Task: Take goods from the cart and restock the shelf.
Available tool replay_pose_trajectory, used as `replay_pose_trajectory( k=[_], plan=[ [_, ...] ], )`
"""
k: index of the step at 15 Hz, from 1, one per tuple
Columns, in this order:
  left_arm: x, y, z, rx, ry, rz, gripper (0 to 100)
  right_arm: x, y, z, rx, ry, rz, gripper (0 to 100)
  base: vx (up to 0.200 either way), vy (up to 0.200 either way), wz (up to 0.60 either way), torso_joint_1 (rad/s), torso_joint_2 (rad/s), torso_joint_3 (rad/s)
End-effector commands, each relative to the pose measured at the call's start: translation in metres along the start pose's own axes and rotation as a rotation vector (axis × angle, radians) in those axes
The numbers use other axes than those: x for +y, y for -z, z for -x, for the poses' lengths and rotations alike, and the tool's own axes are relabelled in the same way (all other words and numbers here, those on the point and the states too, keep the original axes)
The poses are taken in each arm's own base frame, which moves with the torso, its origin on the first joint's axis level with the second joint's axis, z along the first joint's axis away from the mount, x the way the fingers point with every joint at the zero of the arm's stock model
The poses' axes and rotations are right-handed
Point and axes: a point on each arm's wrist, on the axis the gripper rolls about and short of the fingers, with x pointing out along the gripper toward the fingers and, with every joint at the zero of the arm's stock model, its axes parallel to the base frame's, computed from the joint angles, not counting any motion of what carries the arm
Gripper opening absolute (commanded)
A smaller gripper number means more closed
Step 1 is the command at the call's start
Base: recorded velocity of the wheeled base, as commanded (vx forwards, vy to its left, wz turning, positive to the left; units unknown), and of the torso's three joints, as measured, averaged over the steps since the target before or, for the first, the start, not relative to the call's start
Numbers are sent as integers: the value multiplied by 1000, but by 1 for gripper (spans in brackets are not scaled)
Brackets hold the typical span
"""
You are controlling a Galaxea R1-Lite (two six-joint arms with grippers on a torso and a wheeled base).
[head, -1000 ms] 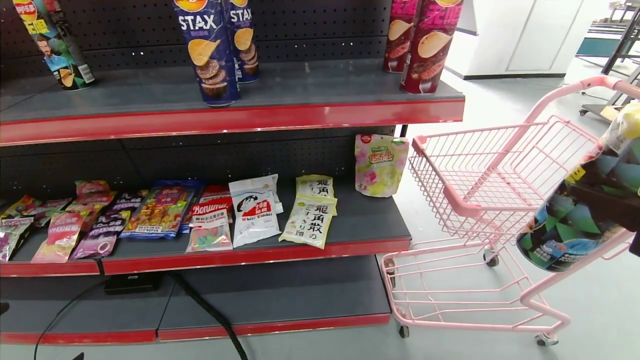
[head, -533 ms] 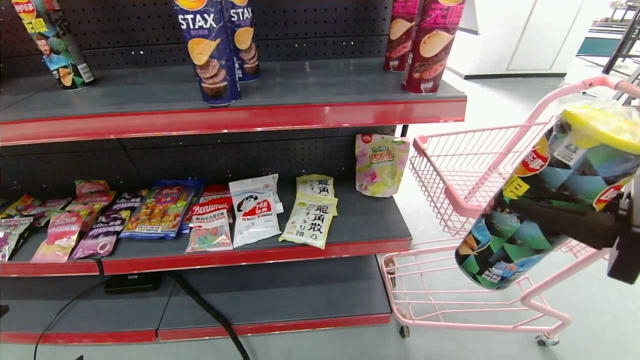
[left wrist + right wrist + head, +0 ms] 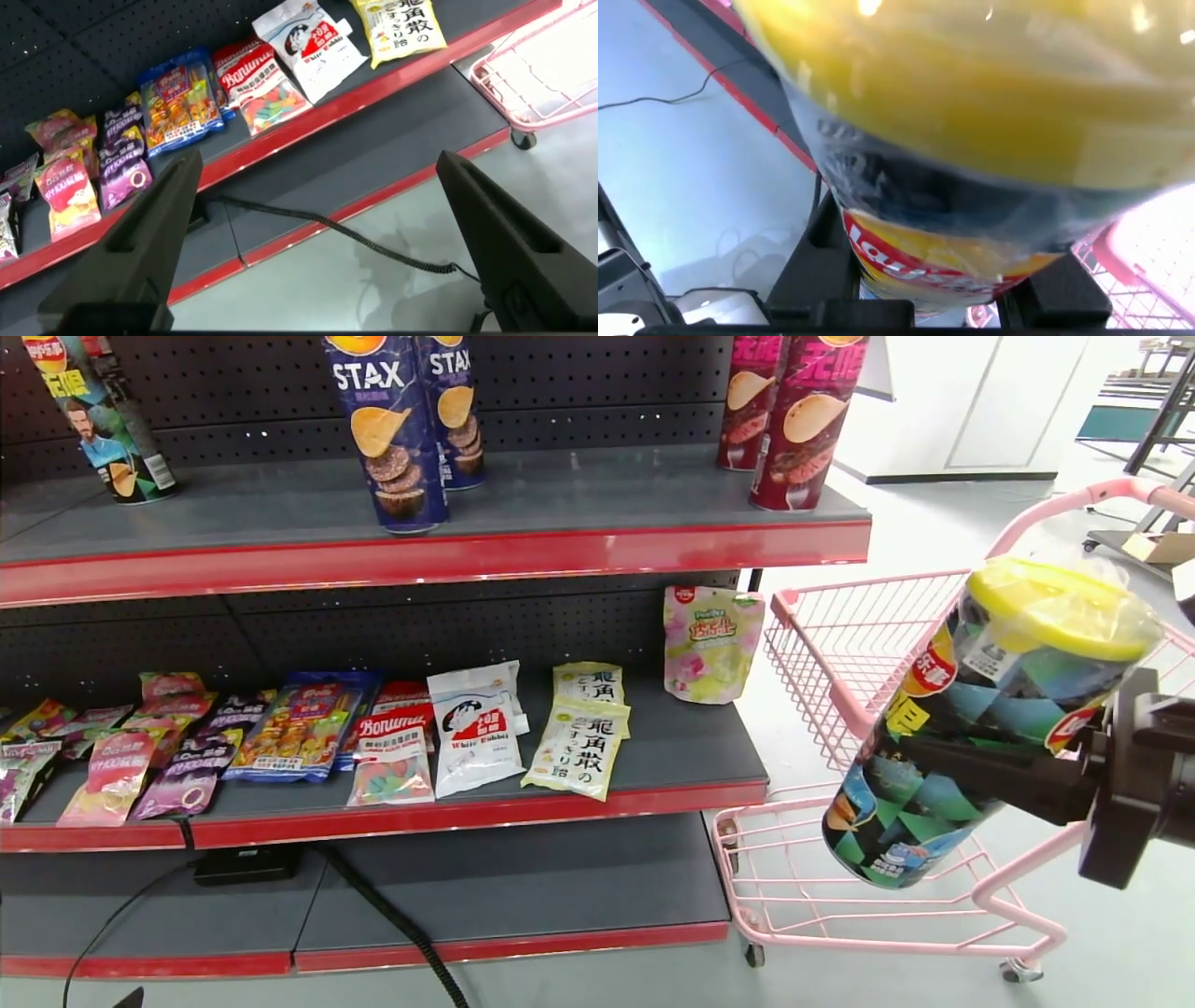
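Note:
My right gripper (image 3: 943, 765) is shut on a chip can (image 3: 980, 709) with a yellow lid and a black, green and blue pattern. I hold it tilted in the air in front of the pink cart (image 3: 868, 709), to the right of the shelf. The same chip can (image 3: 971, 140) presses close against the right wrist camera, between the black fingers (image 3: 817, 266). My left gripper (image 3: 318, 233) stands open low over the floor, before the bottom shelf, with nothing between its fingers. A matching can (image 3: 98, 415) stands at the left of the upper shelf board (image 3: 597, 499).
Blue cans (image 3: 392, 429) and maroon cans (image 3: 794, 420) stand on the upper shelf. Several snack bags (image 3: 476, 728) lie on the middle shelf (image 3: 691, 756). A black cable (image 3: 392, 915) runs over the bottom shelf. The cart basket holds nothing.
My right arm has carried the chip can leftward from the picture's right edge, out over the cart towards the shelf. The left arm has stayed still.

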Motion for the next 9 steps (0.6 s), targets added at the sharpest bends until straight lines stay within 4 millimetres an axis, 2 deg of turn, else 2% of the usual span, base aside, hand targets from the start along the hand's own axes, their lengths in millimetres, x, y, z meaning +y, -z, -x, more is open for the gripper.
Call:
replay_pose_trajectory(
  k=[1, 6, 9],
  plan=[
    [0, 0, -1, 5, 1, -3, 100, 2, 7, 0, 18, 2, -1, 0, 0, 0, 0, 0, 0, 0],
    [0, 0, -1, 7, 4, -7, 100, 3, 7, 2, 15, 0, 0, 0, 0, 0, 0, 7, -18, -15],
    [-1, 2, -2, 15, 6, -25, 100, 5, 5, 3, 5, -12, 5, 0, 0, 0, 0, 77, -356, -273]
  ],
)
